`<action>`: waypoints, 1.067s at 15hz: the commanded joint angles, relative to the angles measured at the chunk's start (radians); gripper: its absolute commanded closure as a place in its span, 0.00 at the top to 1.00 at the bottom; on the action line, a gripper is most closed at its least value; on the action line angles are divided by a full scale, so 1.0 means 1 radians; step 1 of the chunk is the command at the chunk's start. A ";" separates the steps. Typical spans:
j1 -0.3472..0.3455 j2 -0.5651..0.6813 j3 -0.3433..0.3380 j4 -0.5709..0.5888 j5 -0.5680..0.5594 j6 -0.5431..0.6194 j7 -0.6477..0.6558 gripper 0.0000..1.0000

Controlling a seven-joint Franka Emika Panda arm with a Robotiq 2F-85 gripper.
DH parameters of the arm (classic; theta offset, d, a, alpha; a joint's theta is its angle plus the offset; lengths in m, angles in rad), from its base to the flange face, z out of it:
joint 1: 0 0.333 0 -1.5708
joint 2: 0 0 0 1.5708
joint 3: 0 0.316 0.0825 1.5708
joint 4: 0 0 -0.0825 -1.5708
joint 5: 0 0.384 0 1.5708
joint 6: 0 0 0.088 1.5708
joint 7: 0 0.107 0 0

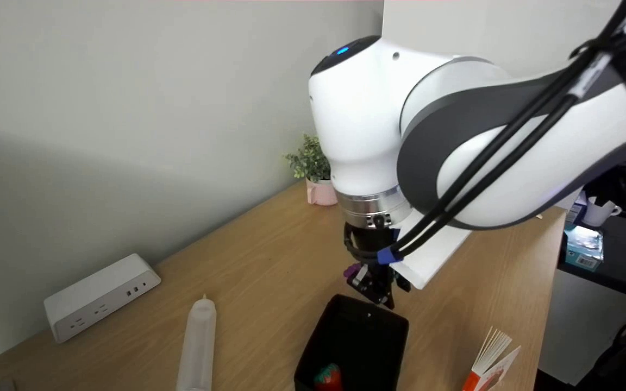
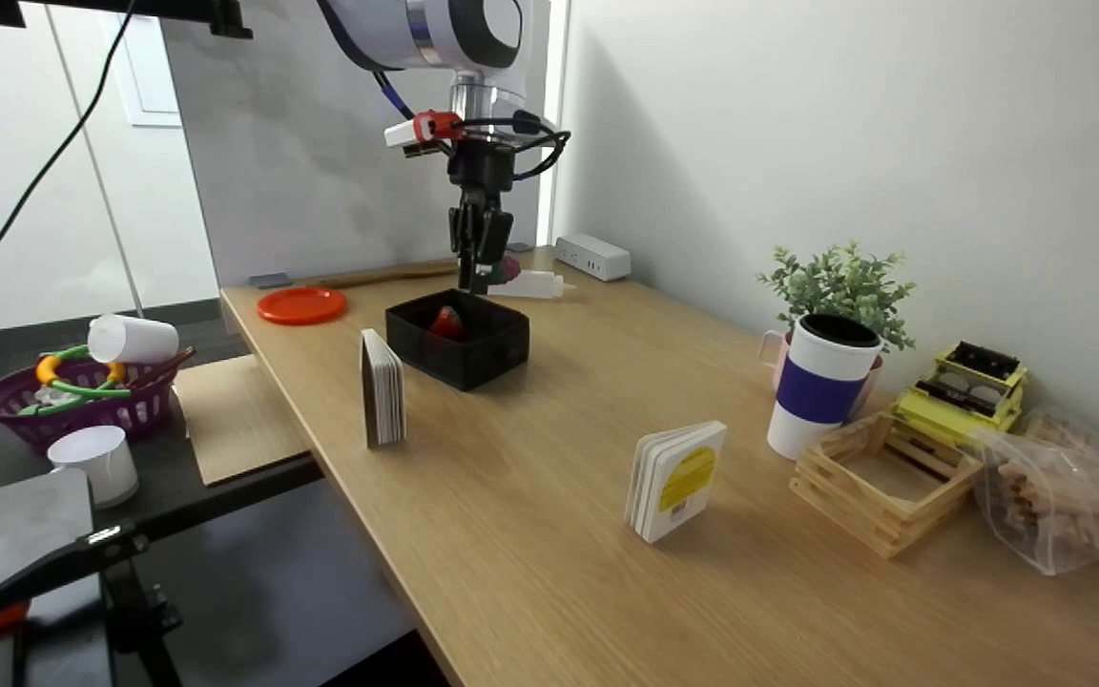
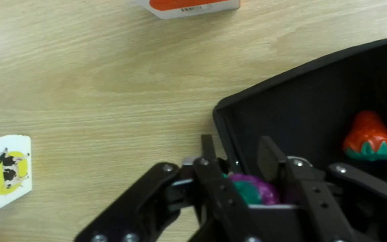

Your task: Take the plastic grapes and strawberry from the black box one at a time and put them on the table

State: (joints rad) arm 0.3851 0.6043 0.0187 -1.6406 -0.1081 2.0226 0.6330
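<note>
The black box (image 1: 370, 342) stands on the wooden table (image 1: 258, 304) and shows in both exterior views (image 2: 454, 361) and the wrist view (image 3: 301, 107). The red strawberry (image 3: 371, 136) lies inside it, also seen in both exterior views (image 1: 328, 378) (image 2: 447, 322). My gripper (image 3: 238, 144) is shut on the magenta-purple plastic grapes (image 3: 262, 188), deep between its fingers. The grapes peek out beside the gripper in both exterior views (image 1: 352, 270) (image 2: 509, 270). The gripper (image 1: 382, 290) is above the edge of the box, fingers pointing down; part of the grapes is hidden by the fingers.
A white bottle (image 1: 199, 342) and a white socket device (image 1: 101, 298) are on the table. Two board books (image 2: 383, 391) (image 2: 678, 482) stand upright. A red plate (image 2: 301, 305), plant (image 2: 838, 296), tumbler (image 2: 821, 382) and wooden crate (image 2: 883, 487) are also there.
</note>
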 commanded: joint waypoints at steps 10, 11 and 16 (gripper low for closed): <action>-0.272 0.001 0.050 -0.311 0.397 0.355 -0.180 0.12; -0.291 0.023 0.056 -0.302 0.433 0.357 -0.218 0.12; -0.330 0.085 0.071 -0.261 0.514 0.327 -0.301 0.12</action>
State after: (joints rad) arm 0.0830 0.6643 0.0629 -1.9291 0.3664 2.3589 0.3739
